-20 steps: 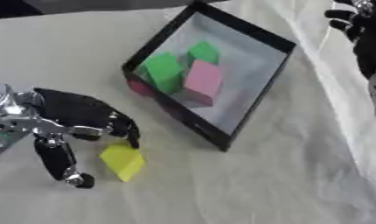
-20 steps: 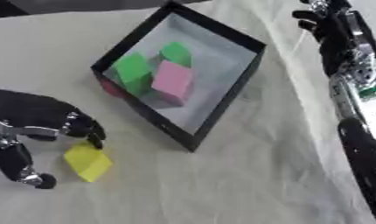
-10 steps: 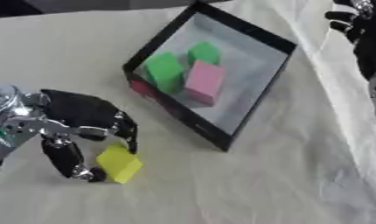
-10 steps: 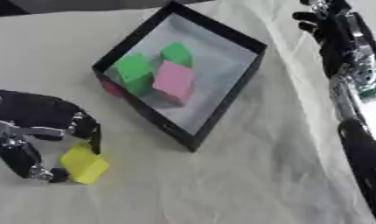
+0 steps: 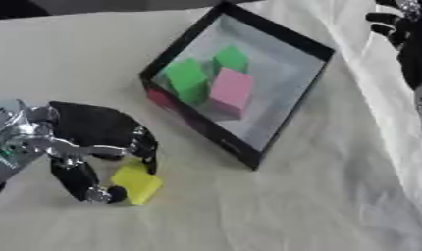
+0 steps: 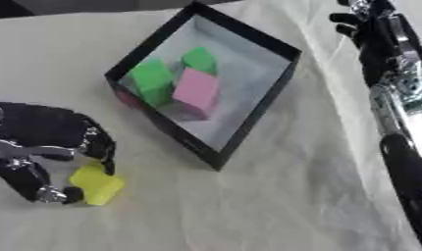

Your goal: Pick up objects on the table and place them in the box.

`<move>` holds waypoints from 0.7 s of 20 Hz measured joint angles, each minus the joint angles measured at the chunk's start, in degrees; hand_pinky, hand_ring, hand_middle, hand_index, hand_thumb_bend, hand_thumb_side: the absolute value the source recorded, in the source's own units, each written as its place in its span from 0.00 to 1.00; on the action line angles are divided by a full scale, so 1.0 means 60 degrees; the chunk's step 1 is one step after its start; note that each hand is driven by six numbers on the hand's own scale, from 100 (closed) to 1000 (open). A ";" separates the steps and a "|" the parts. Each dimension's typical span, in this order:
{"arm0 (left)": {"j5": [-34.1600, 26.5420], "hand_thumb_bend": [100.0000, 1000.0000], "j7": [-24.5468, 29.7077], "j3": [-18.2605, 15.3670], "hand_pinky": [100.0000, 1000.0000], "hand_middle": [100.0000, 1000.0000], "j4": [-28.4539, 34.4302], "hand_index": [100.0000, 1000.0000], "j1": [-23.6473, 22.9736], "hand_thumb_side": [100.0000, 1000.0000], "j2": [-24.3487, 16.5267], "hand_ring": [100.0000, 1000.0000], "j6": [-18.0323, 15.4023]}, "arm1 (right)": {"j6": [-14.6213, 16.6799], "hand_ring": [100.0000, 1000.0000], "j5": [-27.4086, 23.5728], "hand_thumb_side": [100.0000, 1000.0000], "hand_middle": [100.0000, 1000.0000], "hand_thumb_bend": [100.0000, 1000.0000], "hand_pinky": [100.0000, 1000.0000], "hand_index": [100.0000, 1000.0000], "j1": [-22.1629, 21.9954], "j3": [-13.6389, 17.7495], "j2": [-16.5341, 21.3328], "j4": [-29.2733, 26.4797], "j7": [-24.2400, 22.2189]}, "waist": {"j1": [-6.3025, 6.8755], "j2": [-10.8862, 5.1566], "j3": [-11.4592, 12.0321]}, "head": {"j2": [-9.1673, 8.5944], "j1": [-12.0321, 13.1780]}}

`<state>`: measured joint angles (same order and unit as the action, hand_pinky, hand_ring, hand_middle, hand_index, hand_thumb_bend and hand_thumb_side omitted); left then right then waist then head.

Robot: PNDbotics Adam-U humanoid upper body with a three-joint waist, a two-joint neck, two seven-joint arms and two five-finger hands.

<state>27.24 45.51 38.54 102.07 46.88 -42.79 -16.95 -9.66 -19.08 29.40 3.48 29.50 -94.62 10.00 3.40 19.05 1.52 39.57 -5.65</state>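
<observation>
Left robot hand (image 5: 90,147) now clamped on one yellow block (image 5: 135,183); two green (image 5: 187,80), one pink (image 5: 229,91) in box (image 5: 283,125).

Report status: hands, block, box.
Left hand curled around yellow block on the table. Right hand idle at upper right, fingers relaxed. Box holds two green blocks and a pink one; path clear.

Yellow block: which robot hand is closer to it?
Left. The left hand curls around the yellow block, fingers touching it. The right hand is far off, beyond the box.
</observation>
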 measured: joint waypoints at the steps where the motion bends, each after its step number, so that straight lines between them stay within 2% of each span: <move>1: 0.0010 0.05 -0.0056 -0.0005 0.70 0.49 0.0005 0.59 0.0000 0.00 0.0000 0.56 0.0003 | 0.0001 0.76 0.0000 0.61 0.80 0.00 0.88 0.89 0.0000 0.0000 0.0000 0.0000 0.0001 | 0.0000 0.0000 0.0004 | 0.0000 0.0000; 7: -0.0093 0.02 -0.0487 -0.0304 0.70 0.47 0.0402 0.57 -0.0023 0.00 -0.0056 0.55 0.0243 | 0.0008 0.76 0.0000 0.62 0.80 0.00 0.88 0.89 -0.0008 0.0001 0.0000 0.0000 0.0014 | 0.0000 0.0000 0.0020 | 0.0000 -0.0005; 11: -0.0745 0.03 -0.0792 -0.1011 0.70 0.48 0.1293 0.58 0.0046 0.00 -0.0446 0.55 0.0706 | 0.0025 0.76 0.0000 0.61 0.80 0.00 0.88 0.89 -0.0039 0.0009 0.0011 0.0000 0.0038 | 0.0000 0.0000 0.0097 | 0.0002 -0.0054; 14: -0.1368 0.04 -0.1015 -0.1635 0.71 0.48 0.1768 0.58 0.0604 0.00 -0.0600 0.55 0.1172 | 0.0051 0.76 0.0000 0.61 0.80 0.00 0.88 0.89 -0.0043 0.0016 0.0064 0.0000 0.0067 | 0.0000 -0.0003 0.0162 | 0.0007 -0.0113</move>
<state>19.04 39.42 28.73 112.67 50.50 -46.39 -9.92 -9.36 -19.08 29.14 3.57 29.88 -94.62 10.40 3.40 19.03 2.49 39.61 -6.33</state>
